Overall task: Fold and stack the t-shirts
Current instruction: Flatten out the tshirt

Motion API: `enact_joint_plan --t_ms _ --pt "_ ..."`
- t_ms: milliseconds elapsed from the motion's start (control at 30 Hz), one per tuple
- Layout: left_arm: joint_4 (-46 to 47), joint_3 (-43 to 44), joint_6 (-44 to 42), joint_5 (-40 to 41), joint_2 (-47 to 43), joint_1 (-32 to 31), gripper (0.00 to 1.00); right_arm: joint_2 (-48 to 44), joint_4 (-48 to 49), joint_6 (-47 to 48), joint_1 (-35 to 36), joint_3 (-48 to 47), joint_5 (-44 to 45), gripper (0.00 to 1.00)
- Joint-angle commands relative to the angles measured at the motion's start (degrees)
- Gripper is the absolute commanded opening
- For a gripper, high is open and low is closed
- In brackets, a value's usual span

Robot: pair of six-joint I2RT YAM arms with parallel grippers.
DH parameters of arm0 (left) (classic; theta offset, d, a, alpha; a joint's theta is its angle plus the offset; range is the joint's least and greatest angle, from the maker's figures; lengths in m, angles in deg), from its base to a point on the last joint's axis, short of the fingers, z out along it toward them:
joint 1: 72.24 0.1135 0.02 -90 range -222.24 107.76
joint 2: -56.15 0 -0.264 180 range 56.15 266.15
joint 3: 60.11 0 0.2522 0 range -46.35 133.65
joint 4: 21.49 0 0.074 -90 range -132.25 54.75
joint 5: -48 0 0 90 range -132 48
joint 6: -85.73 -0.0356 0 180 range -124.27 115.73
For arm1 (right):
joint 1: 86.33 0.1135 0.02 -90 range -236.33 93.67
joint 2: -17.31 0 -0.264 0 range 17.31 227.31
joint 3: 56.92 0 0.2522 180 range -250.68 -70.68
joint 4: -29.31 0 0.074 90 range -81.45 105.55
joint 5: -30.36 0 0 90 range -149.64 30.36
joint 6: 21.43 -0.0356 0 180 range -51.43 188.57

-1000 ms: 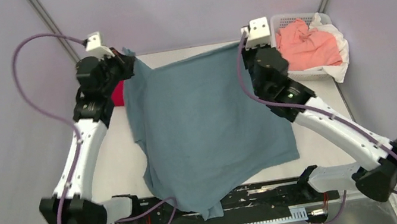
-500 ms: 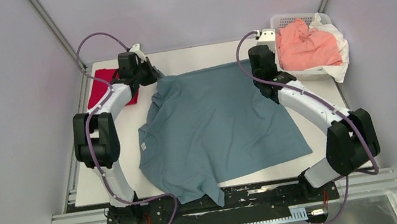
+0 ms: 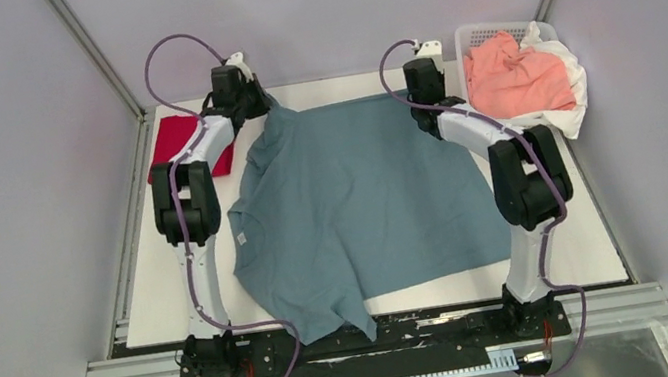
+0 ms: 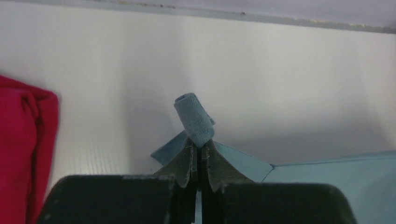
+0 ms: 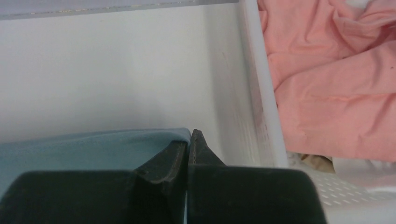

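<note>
The teal-blue t-shirt (image 3: pixel 363 204) lies spread over the middle of the table (image 3: pixel 166 301). Its far edge is drawn between the two grippers, close to the table's far edge. The near part spills past the near edge onto the black rail, and the neck opening faces the left side. Bare table shows in a strip along the left of the shirt, a narrower strip on the right, and a thin band beyond its far edge. The red t-shirt (image 3: pixel 185 146) sits folded at the far left corner, near the left gripper (image 4: pixel 200 145) but apart from the teal cloth. The white basket (image 3: pixel 479 30) holding the salmon-pink t-shirt (image 3: pixel 517 76) stands at the far right corner, its wall just beside the right gripper (image 5: pixel 189 140). Both arms reach far forward, elbows raised and forearms sloping down to the far corners of the shirt. The left fingers are pressed together on a bunched corner of teal cloth, a small roll of it poking up above the tips. The right fingers are closed tight at the shirt's other far corner. The cloth edge runs into the seam between them and seems pinched there, though the wrist view shows little of the grip itself.
</note>
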Motion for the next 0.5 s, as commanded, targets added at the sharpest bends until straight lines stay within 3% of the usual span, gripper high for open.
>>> enact_joint_plan --t_ms 0,33,67,133,167,200,233,267,300,367,467 --pt "-3.3 15.6 -1.1 15.1 6.2 -0.6 0.04 6.8 4.6 4.2 -1.1 -8.3 0.0 0.03" --pt "-6.3 18.2 -1.0 19.0 8.8 -1.0 0.1 8.3 4.6 4.2 -1.0 -9.9 1.0 0.04" --pt "-7.3 22.6 -1.1 20.3 11.1 -1.3 0.33 9.8 4.6 4.2 -1.3 -11.6 1.7 0.05" --pt "-9.2 27.5 -1.2 22.8 13.5 -1.8 0.44 12.7 4.2 6.1 -1.8 -15.8 2.1 0.1" --pt "-10.5 28.7 -0.7 22.9 14.0 -1.8 0.5 13.7 3.5 6.6 -1.9 -18.2 2.6 0.19" --pt "-11.4 30.8 -0.6 22.6 14.2 -1.8 0.77 14.4 2.7 7.2 -1.8 -20.4 3.2 0.36" --pt "-12.5 31.3 -0.5 20.8 13.8 -1.9 0.88 14.5 1.2 7.4 -1.8 -22.2 3.2 0.53" --pt "-12.8 31.1 -0.5 19.7 12.1 -1.9 0.97 14.0 -1.0 7.0 -1.7 -23.5 3.0 0.65" --pt "-13.2 29.9 -0.2 17.9 10.9 -1.9 0.99 12.8 -2.2 6.3 -1.5 -23.7 2.8 0.72" --pt "-13.5 26.4 0.6 15.9 6.1 -2.0 1.0 8.5 -2.9 5.0 -1.2 -20.8 0.2 0.98" --pt "-13.5 18.6 1.6 14.0 -4.7 -2.7 1.0 0.3 -4.4 0.6 -0.4 -11.4 -5.4 1.0"
